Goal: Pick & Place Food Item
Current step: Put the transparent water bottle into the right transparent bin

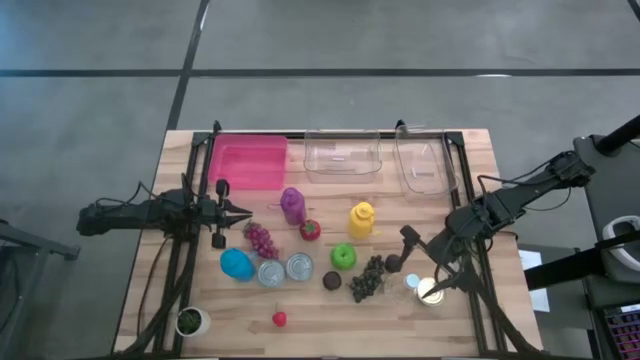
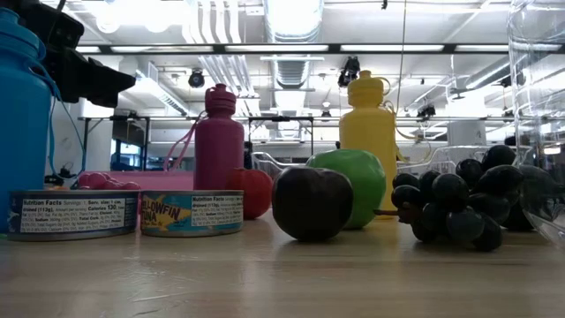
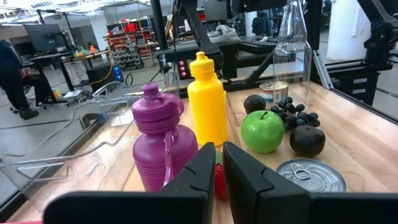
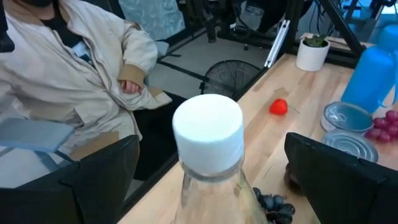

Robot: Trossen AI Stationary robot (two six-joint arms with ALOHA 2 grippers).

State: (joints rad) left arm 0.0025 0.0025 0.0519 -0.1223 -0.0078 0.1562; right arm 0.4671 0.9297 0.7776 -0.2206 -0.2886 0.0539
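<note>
Right gripper (image 1: 432,272) spread wide over white-capped clear bottle (image 4: 208,146) on counter (image 1: 330,315); likely light, smooth, slippery, tippy — grasp neck below cap. Left gripper (image 1: 243,212) pressed together, empty, near purple grapes (image 1: 262,239).

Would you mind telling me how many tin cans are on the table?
3, two side by side near the front edge: one round silver tin can beside the blue bottle, the other tin can just right of it; the third is beside the clear bottle. That one looks partly hidden.

Pink tray (image 1: 247,163), purple bottle (image 1: 292,205), yellow bottle (image 1: 361,220), blue bottle (image 1: 237,264). Green apple (image 1: 343,256), dark plum (image 1: 332,281), black grapes (image 1: 368,277), red-purple grapes (image 1: 262,239). White cap (image 4: 208,129) btwn black right fingers (image 4: 345,177). Light wood table (image 1: 330,315).
</note>
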